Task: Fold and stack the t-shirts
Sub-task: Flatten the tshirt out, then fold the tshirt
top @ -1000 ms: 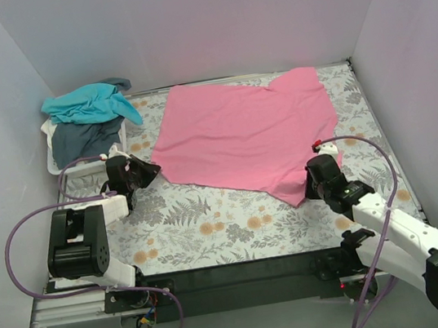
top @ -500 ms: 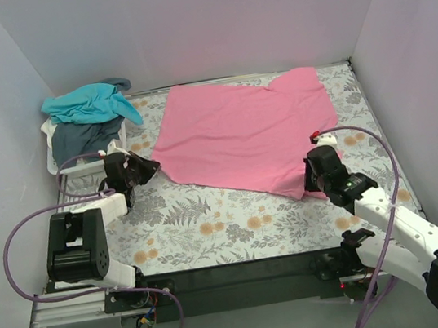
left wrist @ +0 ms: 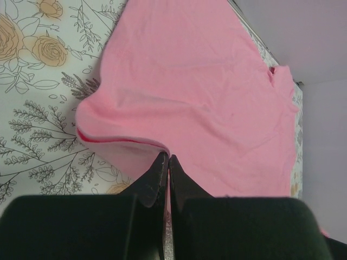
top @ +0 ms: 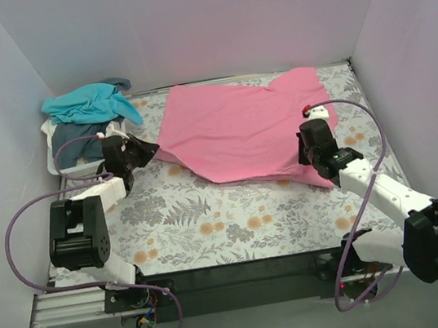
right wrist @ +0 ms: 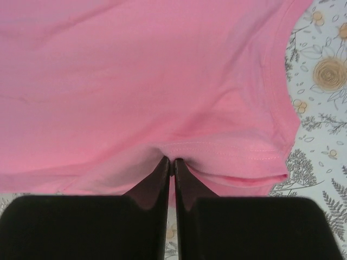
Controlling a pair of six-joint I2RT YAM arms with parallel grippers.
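Note:
The pink t-shirt (top: 246, 127) lies spread on the floral table, its near edge lifted and folding toward the back. My left gripper (top: 148, 149) is shut on the shirt's near left corner, seen as pink cloth (left wrist: 179, 97) pinched at the fingertips in the left wrist view. My right gripper (top: 307, 136) is shut on the hem at the near right, with pink cloth (right wrist: 162, 81) bunched at its tips. The teal t-shirt (top: 90, 101) lies on top of the slate grey-blue t-shirt (top: 79, 139) in the basket at the back left.
The white plastic basket (top: 55, 162) stands at the left wall beside my left arm. The floral table cover (top: 227, 220) lies bare in front of the shirt. Walls close the table at left, back and right.
Both grippers have moved toward the back, carrying the pink shirt's near edge with them. The near right corner has lifted off the table and the shirt's front edge has drawn back.

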